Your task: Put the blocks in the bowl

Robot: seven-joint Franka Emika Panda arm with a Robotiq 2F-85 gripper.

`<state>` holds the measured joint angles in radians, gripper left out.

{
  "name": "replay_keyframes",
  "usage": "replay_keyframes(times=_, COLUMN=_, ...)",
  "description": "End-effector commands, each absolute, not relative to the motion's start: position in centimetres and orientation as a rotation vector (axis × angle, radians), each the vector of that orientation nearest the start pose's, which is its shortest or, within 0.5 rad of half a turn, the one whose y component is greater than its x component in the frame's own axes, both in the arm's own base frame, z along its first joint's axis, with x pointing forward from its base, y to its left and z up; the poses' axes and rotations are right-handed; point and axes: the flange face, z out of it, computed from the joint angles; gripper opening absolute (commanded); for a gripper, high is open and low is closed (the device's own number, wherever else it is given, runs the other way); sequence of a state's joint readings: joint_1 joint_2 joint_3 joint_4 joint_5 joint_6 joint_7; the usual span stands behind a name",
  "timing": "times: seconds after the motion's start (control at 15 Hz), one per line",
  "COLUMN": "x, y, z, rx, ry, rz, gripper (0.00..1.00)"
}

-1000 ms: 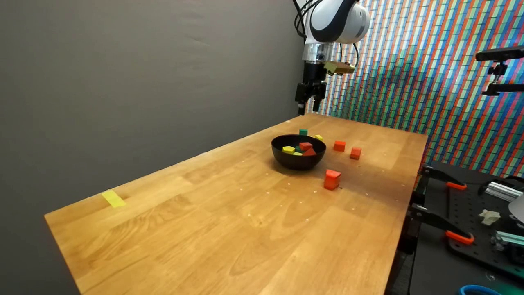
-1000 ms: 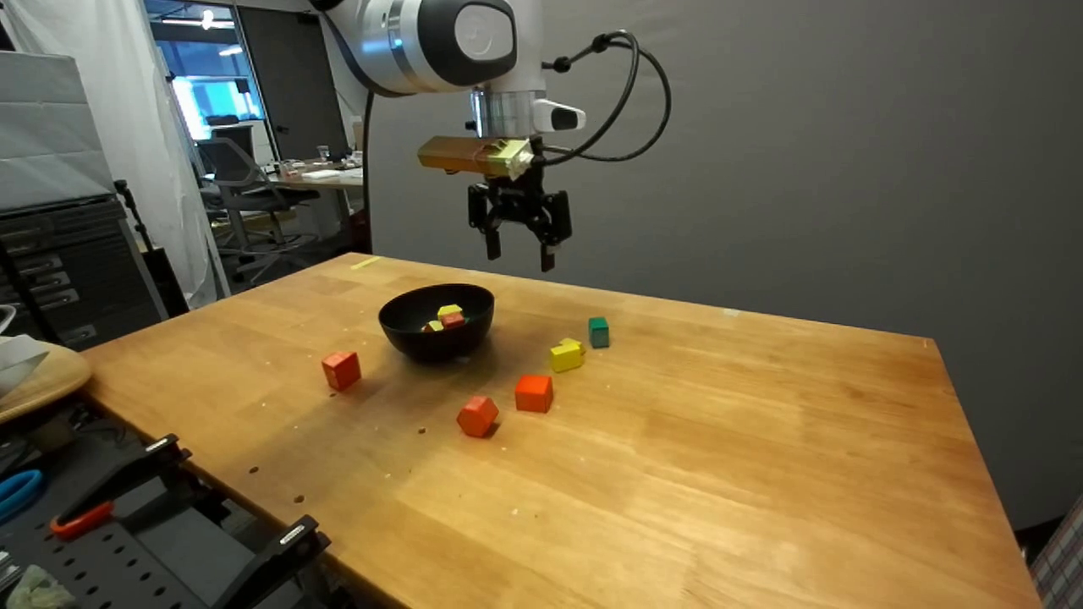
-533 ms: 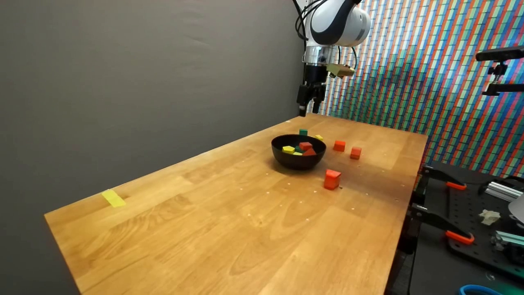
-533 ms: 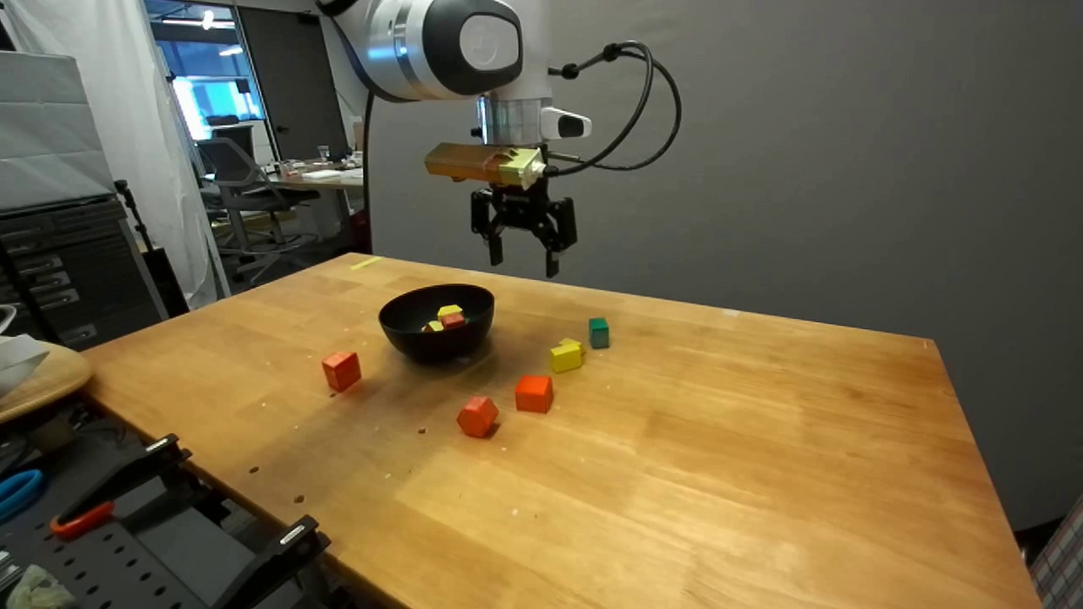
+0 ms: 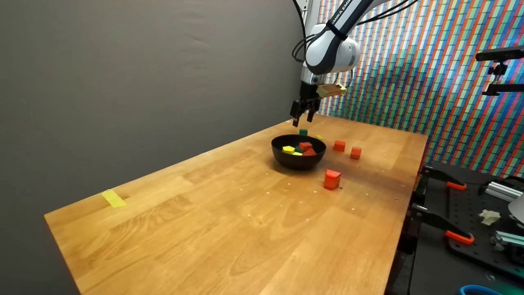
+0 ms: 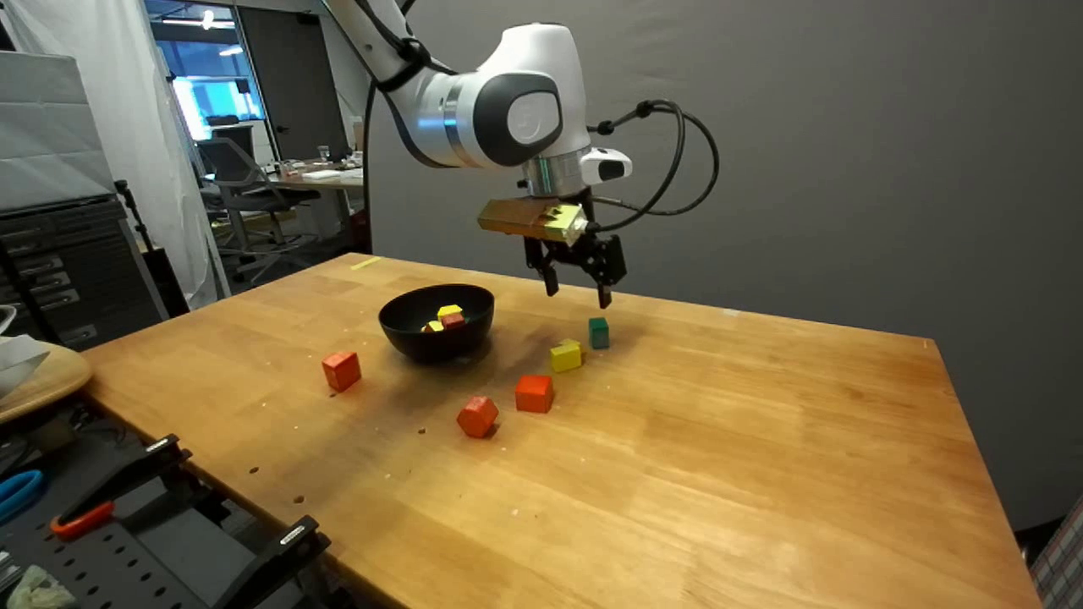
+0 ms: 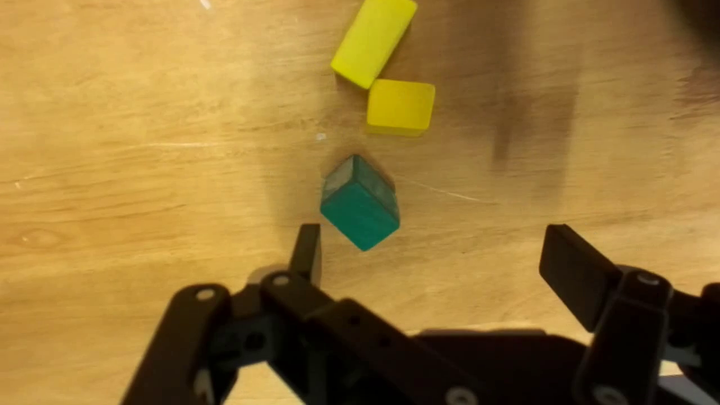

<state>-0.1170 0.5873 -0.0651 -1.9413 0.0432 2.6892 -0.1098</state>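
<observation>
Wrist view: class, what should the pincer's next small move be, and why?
Probably shift the pincer slightly sideways, away from the bowl, before lowering. It hangs open and higher than the green block, which appears off-centre, nearer the finger farther from the bowl; centring the block should help the pincer descend around it.

Robot arm (image 6: 499,110), white and rounded in form, with dark grey trim (image 6: 493,127), a pale oval joint cap (image 6: 533,118) and a narrow silver band (image 6: 451,127); dark stripe (image 5: 344,19) running lengthwise, bearing white lettering (image 5: 342,11) part-legible as "ANKA EMI", and a black strap (image 5: 336,30) around. Also a shiny silver collar (image 6: 556,176), a small white fitting (image 6: 592,166) with black oval face, looped black cables (image 6: 680,145), and a block-shaped gold-brown housing (image 6: 529,218) with glossy yellow end. Pincer (image 6: 578,296), black and jointed, with two fingers (image 7: 576,278) ending in flat, squared tips; round grey screw heads (image 7: 281,279) along its linkage.
</observation>
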Motion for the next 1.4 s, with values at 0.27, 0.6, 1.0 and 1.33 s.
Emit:
replay_keyframes(times=0.27, x=63.3, y=-14.1, z=17.1, rx=-3.134, ry=0.278, rz=-0.235, gripper=0.42)
replay_keyframes(times=0.6, x=62.7, y=-15.3, z=16.1, rx=-3.122, ry=0.332, rz=-0.206, gripper=0.11)
replay_keyframes(times=1.0, x=62.2, y=-13.9, z=19.4, rx=-3.125, ry=0.301, rz=-0.239, gripper=0.23)
replay_keyframes(times=1.33, x=62.2, y=-15.0, z=22.1, rx=-3.173, ry=0.424, rz=-0.302, gripper=0.61)
